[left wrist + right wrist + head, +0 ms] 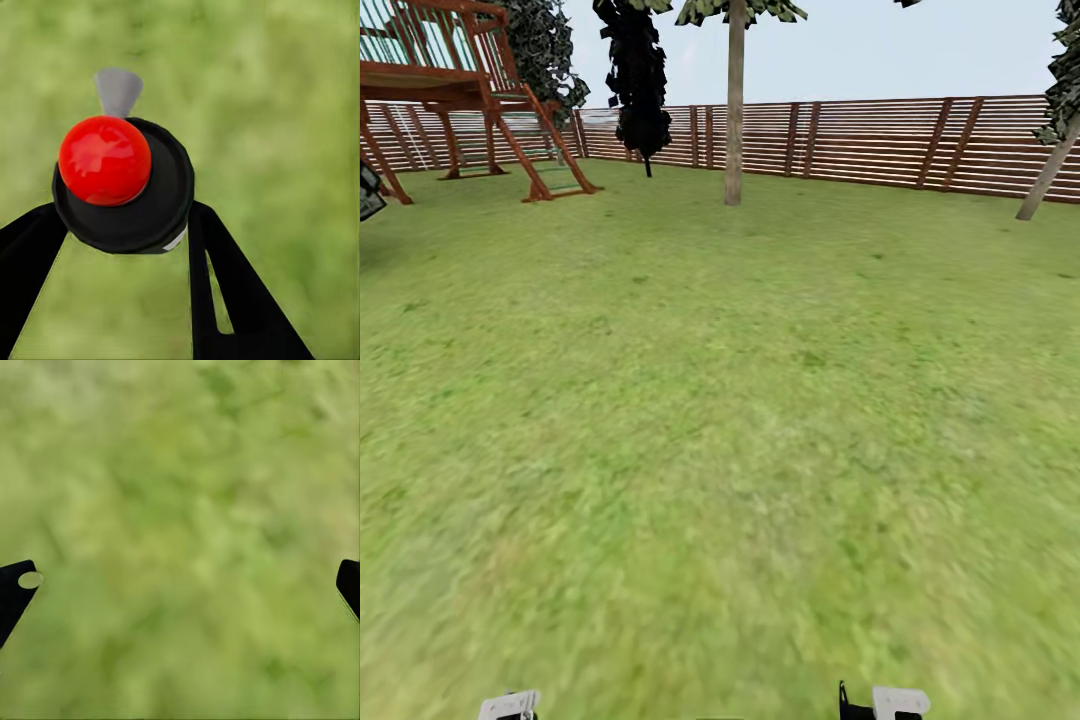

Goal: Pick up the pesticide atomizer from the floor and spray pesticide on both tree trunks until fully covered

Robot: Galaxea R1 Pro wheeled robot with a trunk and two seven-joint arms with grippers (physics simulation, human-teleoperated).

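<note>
In the head view's upper left I see a wooden play tower, then a dark conifer, and just right of it a tree trunk standing before the slatted fence, grass everywhere below. My left gripper is clamped on the pesticide atomizer, red cap toward the camera. My right gripper hangs spread wide over blurred lawn.

Black atomizer with red knob and grey nozzle, clamped between left claw fingers above grass
</note>
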